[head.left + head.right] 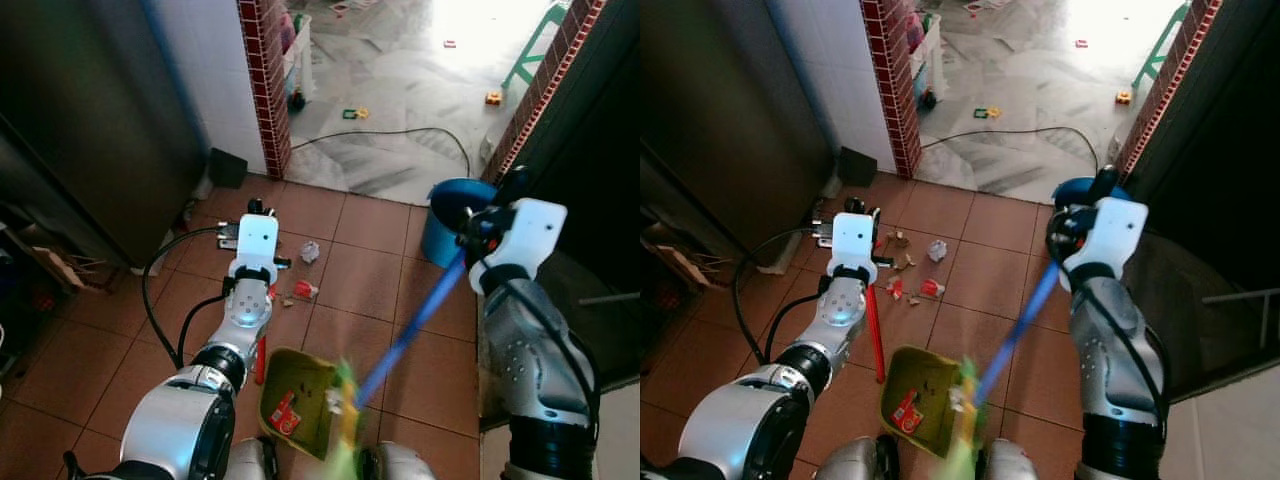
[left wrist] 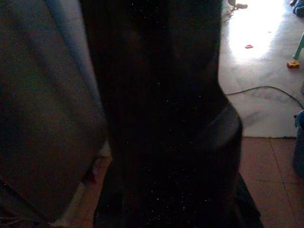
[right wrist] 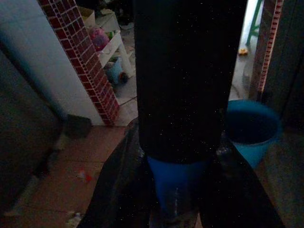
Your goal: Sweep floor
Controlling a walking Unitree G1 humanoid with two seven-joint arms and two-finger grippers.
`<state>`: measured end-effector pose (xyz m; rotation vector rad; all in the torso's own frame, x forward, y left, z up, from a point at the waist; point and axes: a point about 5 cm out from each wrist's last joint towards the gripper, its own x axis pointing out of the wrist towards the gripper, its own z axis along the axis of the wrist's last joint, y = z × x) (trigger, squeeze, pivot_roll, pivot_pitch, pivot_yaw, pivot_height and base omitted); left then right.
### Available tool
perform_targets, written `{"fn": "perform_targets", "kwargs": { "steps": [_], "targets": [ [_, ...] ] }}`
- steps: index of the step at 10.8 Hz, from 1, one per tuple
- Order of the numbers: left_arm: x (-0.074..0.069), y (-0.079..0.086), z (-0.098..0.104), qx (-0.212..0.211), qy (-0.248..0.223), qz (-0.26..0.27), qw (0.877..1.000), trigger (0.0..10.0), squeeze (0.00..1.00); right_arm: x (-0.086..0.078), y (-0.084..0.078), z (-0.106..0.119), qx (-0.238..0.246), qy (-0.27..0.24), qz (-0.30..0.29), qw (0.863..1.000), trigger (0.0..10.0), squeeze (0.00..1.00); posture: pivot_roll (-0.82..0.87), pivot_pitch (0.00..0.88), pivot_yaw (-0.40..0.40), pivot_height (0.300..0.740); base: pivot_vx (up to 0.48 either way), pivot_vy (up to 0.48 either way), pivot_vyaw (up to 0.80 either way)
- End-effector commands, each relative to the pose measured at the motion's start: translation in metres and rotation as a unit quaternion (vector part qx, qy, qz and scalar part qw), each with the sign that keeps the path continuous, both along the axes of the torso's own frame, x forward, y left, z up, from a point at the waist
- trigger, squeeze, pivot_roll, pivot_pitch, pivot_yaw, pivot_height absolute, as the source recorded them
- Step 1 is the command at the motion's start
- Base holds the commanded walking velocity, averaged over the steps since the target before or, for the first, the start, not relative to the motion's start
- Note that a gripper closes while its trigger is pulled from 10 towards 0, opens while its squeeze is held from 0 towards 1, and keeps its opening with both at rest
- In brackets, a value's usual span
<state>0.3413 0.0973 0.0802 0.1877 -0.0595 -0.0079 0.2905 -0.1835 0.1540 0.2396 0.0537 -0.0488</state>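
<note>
The floor (image 1: pixel 350 280) here is brown tiles, with a bright marble room past a brick post (image 1: pixel 265 85). A blue bucket (image 1: pixel 448 215) stands by the doorway. The right gripper (image 1: pixel 478 232) holds a blue broom handle (image 1: pixel 420 315), jaws closed around it. The left gripper (image 1: pixel 852 215) holds the red dustpan stick (image 1: pixel 874 335), jaws closed on it. The green dustpan (image 1: pixel 920 400) sits near the robot's feet with some trash inside. Small scraps (image 1: pixel 912 288) lie on the tiles ahead. Next job, I think: brush those scraps back into the dustpan. A black cable (image 1: pixel 165 300) lies close.
</note>
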Motion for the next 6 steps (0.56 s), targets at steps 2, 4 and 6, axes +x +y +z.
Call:
{"fn": "perform_targets", "kwargs": {
  "steps": [2, 4, 6],
  "targets": [
    [0.0, -0.001, -0.003, 0.02, 0.015, -0.006, 1.0, 10.0, 0.0, 0.002, 0.006, 0.015, 0.056, -0.027, 0.012, 0.998, 10.0, 0.0, -0.26, 0.134, 0.063, 0.74, 0.0, 0.0, 0.0],
    [0.001, -0.001, -0.003, 0.018, 0.015, -0.004, 1.0, 10.0, 0.0, 0.006, 0.007, 0.022, 0.076, -0.04, 0.017, 0.996, 10.0, 0.0, -0.26, 0.123, 0.06, 0.74, 0.0, 0.0, 0.0],
    [0.002, 0.0, -0.002, 0.013, 0.015, 0.005, 1.0, 10.0, 0.0, 0.007, 0.007, 0.028, 0.038, -0.054, 0.037, 0.997, 10.0, 0.0, -0.26, 0.116, 0.059, 0.74, 0.0, 0.0, 0.0]
  ]
}}
